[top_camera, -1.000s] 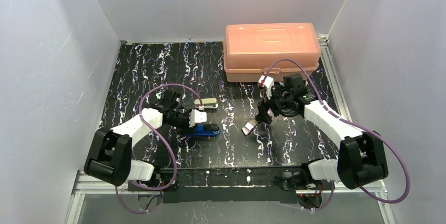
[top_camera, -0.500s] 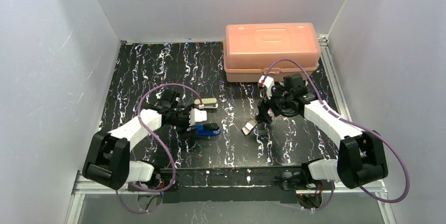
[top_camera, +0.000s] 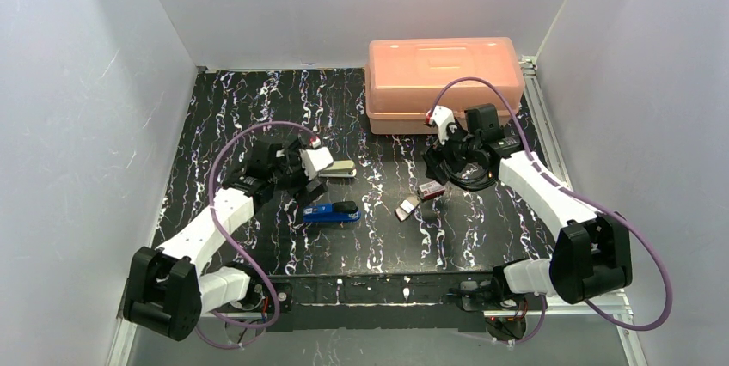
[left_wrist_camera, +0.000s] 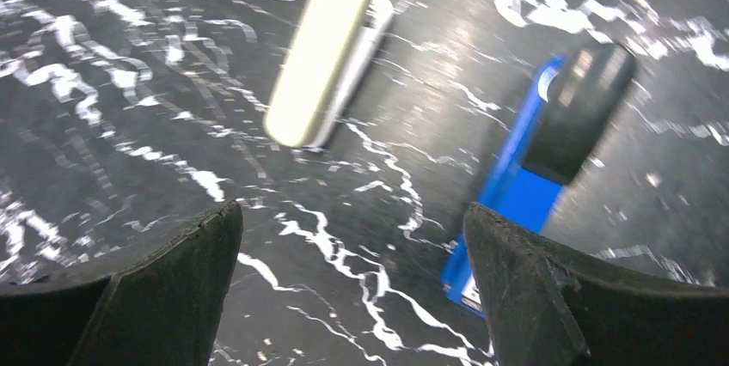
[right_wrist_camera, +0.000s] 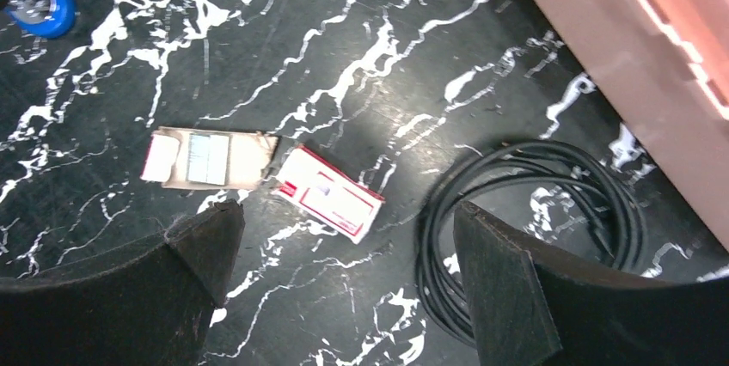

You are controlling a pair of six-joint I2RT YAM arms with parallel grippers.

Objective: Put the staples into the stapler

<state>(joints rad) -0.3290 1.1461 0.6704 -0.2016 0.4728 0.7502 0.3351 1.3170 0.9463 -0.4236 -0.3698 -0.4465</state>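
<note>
A blue stapler with a black top (top_camera: 332, 211) (left_wrist_camera: 550, 143) lies on the black marbled table, and a cream stapler (top_camera: 338, 170) (left_wrist_camera: 322, 52) lies just behind it. My left gripper (top_camera: 305, 179) (left_wrist_camera: 352, 216) hovers to their left, open and empty, touching neither. The staples (right_wrist_camera: 209, 158) sit as a silvery strip in a pale slide-out tray (top_camera: 407, 208) (right_wrist_camera: 206, 158), next to the small red box (top_camera: 430, 192) (right_wrist_camera: 331, 192). My right gripper (top_camera: 438, 162) (right_wrist_camera: 348, 211) hangs open and empty above the table, just behind the red box.
A coiled black cable (top_camera: 468, 179) (right_wrist_camera: 533, 228) lies right of the red box, under the right wrist. An orange plastic case (top_camera: 444, 82) (right_wrist_camera: 636, 57) stands shut at the back right. White walls enclose the table on three sides.
My left gripper has opened, let go of the blue stapler and drawn back up and left. My right gripper has pulled back toward the orange case, uncovering the red box.
</note>
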